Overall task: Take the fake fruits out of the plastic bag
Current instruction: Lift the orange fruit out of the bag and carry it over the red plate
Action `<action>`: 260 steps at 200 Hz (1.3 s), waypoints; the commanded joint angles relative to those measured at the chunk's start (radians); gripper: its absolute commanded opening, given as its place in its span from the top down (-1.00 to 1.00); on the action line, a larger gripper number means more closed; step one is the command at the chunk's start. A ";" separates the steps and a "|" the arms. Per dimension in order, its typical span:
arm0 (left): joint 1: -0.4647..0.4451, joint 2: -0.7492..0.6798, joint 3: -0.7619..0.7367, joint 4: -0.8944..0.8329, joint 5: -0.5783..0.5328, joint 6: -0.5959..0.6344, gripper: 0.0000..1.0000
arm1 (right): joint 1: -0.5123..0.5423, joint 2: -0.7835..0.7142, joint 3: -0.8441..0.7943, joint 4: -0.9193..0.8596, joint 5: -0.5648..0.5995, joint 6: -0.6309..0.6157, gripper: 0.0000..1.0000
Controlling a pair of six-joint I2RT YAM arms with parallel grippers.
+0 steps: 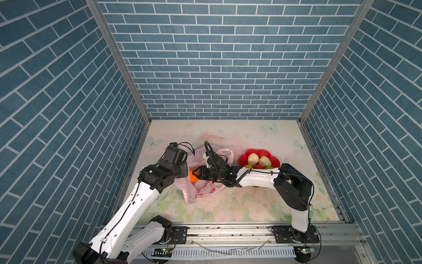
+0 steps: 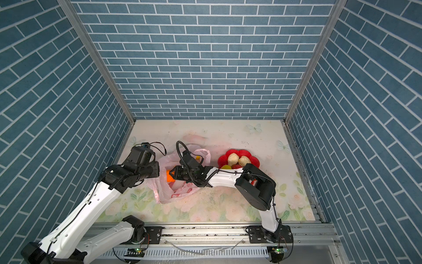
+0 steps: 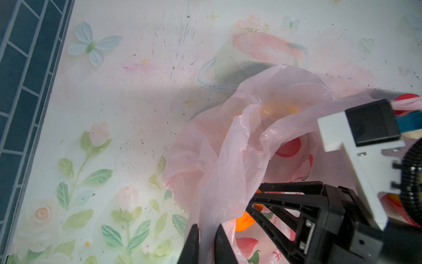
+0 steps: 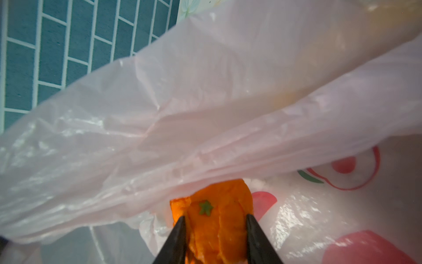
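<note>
The pink plastic bag (image 1: 202,189) (image 2: 180,190) lies open at the table's middle left. My left gripper (image 3: 207,226) is shut on a fold of the bag's rim, holding it up. My right gripper (image 4: 215,216) reaches into the bag's mouth from the right and is shut on the orange fruit (image 4: 219,230) (image 1: 193,177), one finger on each side. A yellow shape (image 3: 277,109) shows dimly through the film. Two cream fruits (image 1: 253,158) (image 1: 264,161) rest in the red flower dish (image 1: 262,152), with yellow, red and green ones partly hidden behind the right arm.
The red dish (image 2: 231,152) stands right of the bag, its front edge under my right forearm (image 1: 255,178). Blue brick walls close the table on three sides. A metal rail (image 1: 228,230) runs along the front edge.
</note>
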 commanded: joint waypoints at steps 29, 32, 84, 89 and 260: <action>0.010 -0.024 -0.037 0.056 0.018 0.017 0.69 | 0.003 -0.087 -0.015 -0.174 0.075 -0.097 1.00; 0.011 -0.022 -0.039 0.059 0.019 0.019 0.69 | 0.004 -0.090 -0.013 -0.183 0.078 -0.100 1.00; 0.029 -0.011 -0.067 0.101 0.042 0.023 0.69 | 0.003 -0.148 0.014 -0.320 0.110 -0.164 1.00; 0.030 -0.009 -0.071 0.105 0.044 0.022 0.69 | 0.003 -0.154 0.015 -0.333 0.109 -0.170 1.00; 0.137 0.016 -0.122 0.237 0.191 0.056 0.67 | -0.161 -0.584 -0.019 -0.818 0.214 -0.262 1.00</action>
